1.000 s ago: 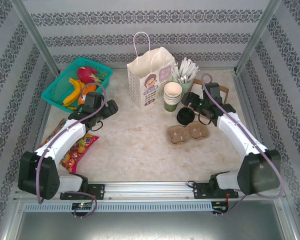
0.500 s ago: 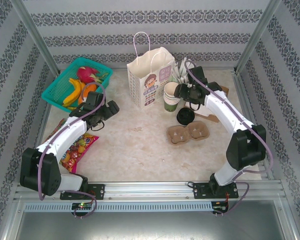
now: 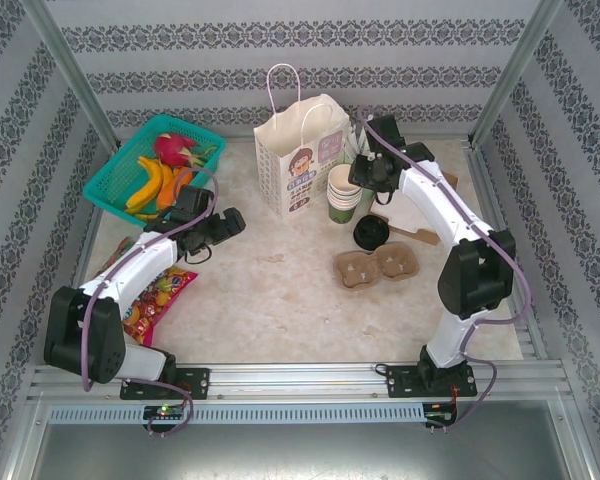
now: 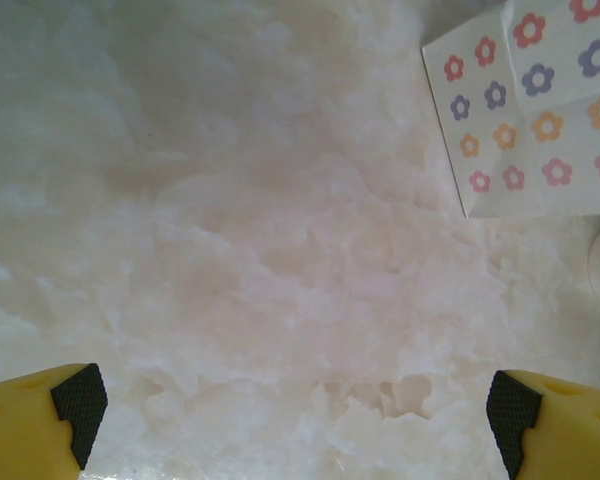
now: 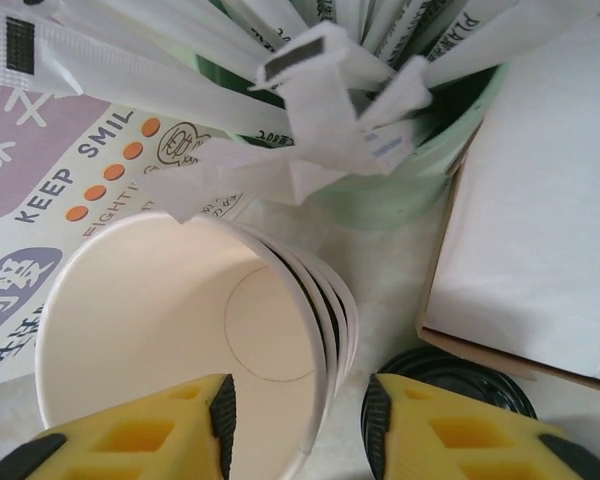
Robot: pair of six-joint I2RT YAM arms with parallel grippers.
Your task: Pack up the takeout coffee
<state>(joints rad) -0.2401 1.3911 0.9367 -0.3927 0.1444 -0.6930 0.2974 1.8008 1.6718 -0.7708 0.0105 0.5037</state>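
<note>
1. The paper bag [image 3: 302,150] stands upright at the back of the table [image 3: 280,300]. A wide bare stretch of tabletop lies in front of it, toward the arm bases.
2. A loose black lid lies flat in front of the bag, off to its right-arm side. It is just nearer than the stack of lidless cups [image 3: 345,192] that stands beside the bag.
3. The right gripper [image 5: 295,400] is half spread. Its fingers straddle the stack's rim, 1 inside and 1 outside, with a gap visible at the inner pad.
4. Crowding that spot are a green holder of wrapped straws [image 5: 420,170] behind the stack, a white box [image 5: 540,200] alongside, and a pulp tray [image 3: 375,265] nearer than the black lid.
5. The left gripper [image 4: 290,420] is spread wide over bare table, in front of the bag's left-arm corner.
6. A green fruit basket [image 3: 120,156] sits well off the bag's left-arm side, against the wall.
</note>
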